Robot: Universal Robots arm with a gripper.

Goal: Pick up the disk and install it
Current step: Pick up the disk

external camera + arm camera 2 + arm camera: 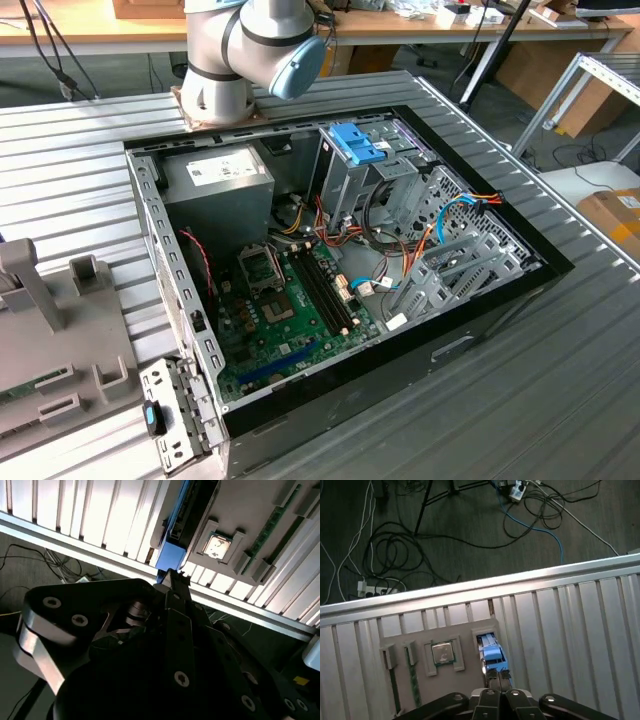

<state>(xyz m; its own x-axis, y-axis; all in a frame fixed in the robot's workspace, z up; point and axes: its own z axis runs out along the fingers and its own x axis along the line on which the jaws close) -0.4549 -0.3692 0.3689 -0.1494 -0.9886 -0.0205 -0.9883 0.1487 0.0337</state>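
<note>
The disk stands on edge in a slot of a grey holder tray, its light blue carrier end facing up. My gripper hangs right over that blue end, and whether it touches the disk I cannot tell. In the second wrist view the blue end of the disk lies just beyond the tip of the gripper. The open computer case lies on the ribbed metal table, with a metal drive cage topped by a blue latch at its back.
On the tray a processor chip and memory sticks sit beside the disk. The tray lies at the exterior view's left of the case. Loose cables cover the floor past the table edge. The arm's base stands behind the case.
</note>
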